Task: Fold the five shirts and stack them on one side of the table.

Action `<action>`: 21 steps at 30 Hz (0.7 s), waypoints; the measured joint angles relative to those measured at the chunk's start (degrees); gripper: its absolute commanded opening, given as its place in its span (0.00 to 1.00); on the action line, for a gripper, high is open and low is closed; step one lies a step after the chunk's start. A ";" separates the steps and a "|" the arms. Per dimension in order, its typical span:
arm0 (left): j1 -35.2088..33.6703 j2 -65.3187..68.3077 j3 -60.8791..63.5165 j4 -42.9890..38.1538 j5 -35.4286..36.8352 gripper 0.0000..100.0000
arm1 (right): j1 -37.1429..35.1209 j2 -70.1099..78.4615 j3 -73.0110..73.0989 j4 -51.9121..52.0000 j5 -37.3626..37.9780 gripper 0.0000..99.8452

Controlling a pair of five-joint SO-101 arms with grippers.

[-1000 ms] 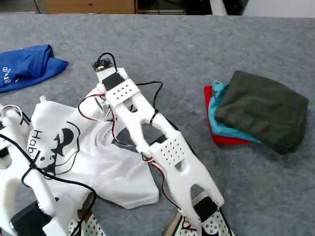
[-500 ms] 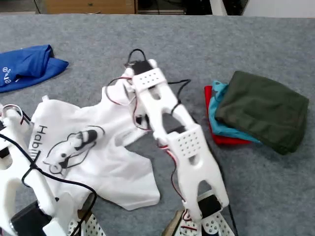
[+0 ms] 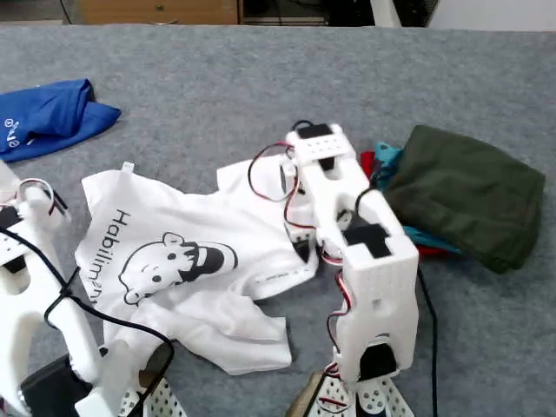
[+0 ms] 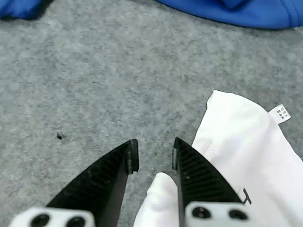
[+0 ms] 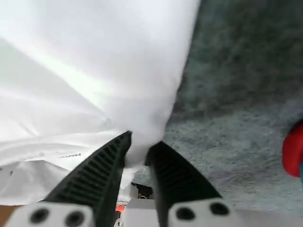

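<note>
A white shirt (image 3: pixel 187 261) with a dark print lies spread face up left of the table's middle. My right gripper (image 5: pixel 137 147) is shut on a bunched edge of the white shirt (image 5: pixel 94 61), and the right arm (image 3: pixel 352 226) stands just left of the stack. That stack has a dark green folded shirt (image 3: pixel 465 195) on top of a teal one (image 3: pixel 387 161) and a red one (image 5: pixel 294 149). A crumpled blue shirt (image 3: pixel 48 117) lies at the far left. My left gripper (image 4: pixel 155 153) is open low over the grey table, beside the white shirt's corner (image 4: pixel 241 137).
The left arm (image 3: pixel 35 287) rises along the left front edge. The blue shirt (image 4: pixel 227 9) lies just beyond the left gripper. Wooden furniture (image 3: pixel 156 10) stands past the far edge. Bare grey cloth (image 3: pixel 261 78) covers the back of the table.
The right arm swung to the right toward the stack, dragging the white shirt's edge with it. The shirt spread out and its print turned into view. The left arm shifted slightly to the right.
</note>
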 measured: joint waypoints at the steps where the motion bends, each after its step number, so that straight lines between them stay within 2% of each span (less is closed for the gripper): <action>1: 0.00 0.00 0.00 0.00 0.00 0.14 | 0.09 -0.88 1.41 -0.35 0.26 0.30; 8: 0.18 0.00 1.05 -3.60 2.20 0.14 | 0.97 -11.16 3.16 2.90 5.01 0.31; 12: 0.18 0.00 5.01 -9.23 6.51 0.14 | 1.32 -18.02 1.23 4.57 7.65 0.31; 17: 2.02 4.31 11.52 -20.40 11.08 0.14 | 1.41 -21.10 -4.48 4.75 8.09 0.31; 21: 1.85 8.79 10.55 -21.45 11.52 0.14 | 1.49 -21.10 -7.91 4.75 8.09 0.31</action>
